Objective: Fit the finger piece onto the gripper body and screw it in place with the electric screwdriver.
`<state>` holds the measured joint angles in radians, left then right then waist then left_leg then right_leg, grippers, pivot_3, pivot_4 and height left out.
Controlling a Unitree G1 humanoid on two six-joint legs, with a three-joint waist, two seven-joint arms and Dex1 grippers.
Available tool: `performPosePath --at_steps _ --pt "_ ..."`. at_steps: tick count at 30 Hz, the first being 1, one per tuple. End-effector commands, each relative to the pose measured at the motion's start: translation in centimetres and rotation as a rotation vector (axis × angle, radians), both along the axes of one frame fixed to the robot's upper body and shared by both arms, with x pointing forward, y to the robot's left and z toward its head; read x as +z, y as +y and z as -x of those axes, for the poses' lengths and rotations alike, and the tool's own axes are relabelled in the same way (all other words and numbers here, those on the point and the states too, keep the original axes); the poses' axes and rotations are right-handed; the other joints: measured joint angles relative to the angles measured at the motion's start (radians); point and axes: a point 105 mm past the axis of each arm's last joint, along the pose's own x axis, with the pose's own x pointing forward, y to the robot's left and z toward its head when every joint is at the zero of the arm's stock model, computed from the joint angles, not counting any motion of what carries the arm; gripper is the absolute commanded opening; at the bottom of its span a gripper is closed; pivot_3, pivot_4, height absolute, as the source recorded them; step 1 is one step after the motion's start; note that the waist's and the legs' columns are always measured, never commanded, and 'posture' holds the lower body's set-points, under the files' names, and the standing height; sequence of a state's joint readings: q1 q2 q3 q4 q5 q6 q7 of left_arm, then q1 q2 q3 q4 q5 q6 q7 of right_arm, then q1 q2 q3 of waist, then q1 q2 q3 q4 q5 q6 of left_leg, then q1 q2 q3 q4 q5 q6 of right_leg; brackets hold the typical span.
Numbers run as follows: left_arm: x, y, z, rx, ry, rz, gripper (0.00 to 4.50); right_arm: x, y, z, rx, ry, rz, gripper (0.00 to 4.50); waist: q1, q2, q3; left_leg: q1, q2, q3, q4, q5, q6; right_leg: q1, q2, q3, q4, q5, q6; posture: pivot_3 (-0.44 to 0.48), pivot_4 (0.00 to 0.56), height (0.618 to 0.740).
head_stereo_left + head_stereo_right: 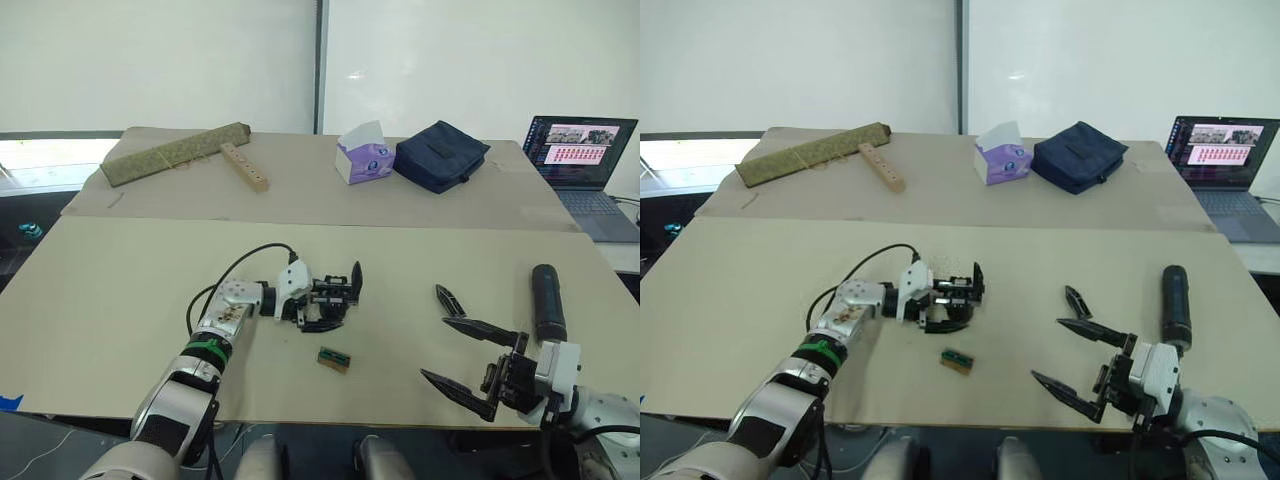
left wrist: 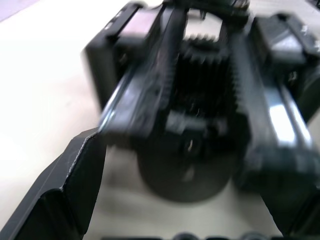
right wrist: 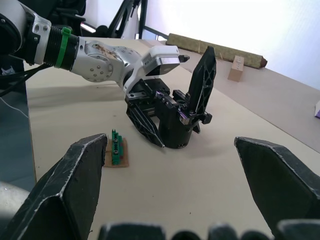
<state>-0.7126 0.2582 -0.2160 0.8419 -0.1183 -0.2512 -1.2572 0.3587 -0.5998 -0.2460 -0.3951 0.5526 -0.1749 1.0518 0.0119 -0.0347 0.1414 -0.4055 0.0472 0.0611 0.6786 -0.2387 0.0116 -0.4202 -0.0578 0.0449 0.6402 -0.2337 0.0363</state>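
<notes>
Tan cardboard-looking table [image 1: 120,300] first, since everything sits on it. On it, the left gripper [image 1: 318,305] is wrapped around the gripper body [image 1: 335,293], its jaws still open and closing on it, I'd guess to pin it upright so the part can go on. The right gripper [image 1: 470,360] hovers nearby with its jaws spread wide and nothing in them. Beside it lies the electric screwdriver [image 1: 547,302], parked within reach for later. The finger piece [image 1: 449,299] lies flat just ahead of the right claws, so that's probably the next grab. A little green block [image 1: 334,359] sits between the arms, unused.
</notes>
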Motion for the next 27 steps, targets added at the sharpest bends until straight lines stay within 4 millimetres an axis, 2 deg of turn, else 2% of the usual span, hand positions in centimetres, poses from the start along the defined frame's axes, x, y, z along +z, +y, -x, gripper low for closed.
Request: performPosePath --at_steps 1,3,4,8,10,14,18,24,27 --pt "0.1 0.0 0.1 -0.023 -0.032 -0.009 3.56 0.9 0.0 0.3 -0.008 -0.057 0.009 4.5 0.0 0.0 0.0 0.0 0.0 0.0 0.0 0.0 0.0 0.0 0.0 0.0 0.0 0.0 0.0 0.0 0.15 0.74" --pt "0.5 0.3 0.1 0.007 -0.044 0.026 2.56 0.8 0.0 0.4 -0.012 -0.054 0.008 4.5 -0.003 0.0 0.0 0.0 0.0 0.0 0.0 0.0 0.0 0.0 0.0 0.0 0.0 0.0 0.0 0.0 0.15 0.74" --pt "0.9 0.5 0.1 0.025 -0.054 0.053 2.33 0.7 0.0 0.5 -0.013 -0.052 0.008 4.5 -0.003 0.0 0.0 0.0 0.0 0.0 0.0 0.0 0.0 0.0 0.0 0.0 0.0 0.0 0.0 0.0 0.15 0.74" --pt "3.6 0.7 0.3 0.147 -0.075 0.196 2.35 0.4 -0.2 0.5 -0.015 -0.049 0.011 4.5 -0.011 0.0 0.0 0.0 0.001 0.0 0.0 0.0 0.0 -0.001 0.0 0.0 0.001 0.0 0.0 0.0 0.15 0.74" --pt "4.1 0.8 0.6 0.222 -0.091 0.208 2.35 0.2 -0.4 0.6 -0.017 -0.049 0.013 4.5 -0.011 0.0 0.0 -0.001 0.001 -0.001 0.0 0.0 0.0 -0.001 0.0 0.0 0.001 0.0 0.0 0.0 0.15 0.74" --pt "4.5 2.4 -0.3 0.596 -0.14 0.225 2.35 0.1 -1.0 0.4 -0.047 -0.062 0.015 4.5 -0.003 0.0 0.0 0.0 0.001 -0.001 0.0 0.0 0.0 -0.001 0.0 0.0 0.001 0.0 0.0 0.0 0.15 0.74" --pt "2.9 1.4 1.3 0.626 -0.066 0.185 2.35 0.0 -0.9 0.3 -0.043 -0.064 0.015 4.5 -0.002 0.0 0.0 0.0 0.001 -0.001 0.0 0.0 0.0 -0.001 0.0 0.001 0.001 0.0 0.0 0.0 0.15 0.74" --pt "2.6 0.8 1.6 0.636 -0.057 0.162 2.35 0.2 -0.7 0.1 -0.029 -0.067 0.019 4.5 0.0 0.0 0.0 0.001 0.001 0.0 0.0 0.0 0.0 0.0 0.0 0.0 0.001 0.0 0.0 0.0 0.15 0.74" --pt "1.8 -0.2 2.0 0.615 -0.068 0.132 2.35 0.9 -0.5 -0.2 -0.01 -0.076 0.034 4.5 0.0 0.001 0.0 0.0 0.001 0.0 0.0 0.0 0.0 0.0 0.0 0.0 0.001 0.0 0.0 0.0 0.15 0.74"
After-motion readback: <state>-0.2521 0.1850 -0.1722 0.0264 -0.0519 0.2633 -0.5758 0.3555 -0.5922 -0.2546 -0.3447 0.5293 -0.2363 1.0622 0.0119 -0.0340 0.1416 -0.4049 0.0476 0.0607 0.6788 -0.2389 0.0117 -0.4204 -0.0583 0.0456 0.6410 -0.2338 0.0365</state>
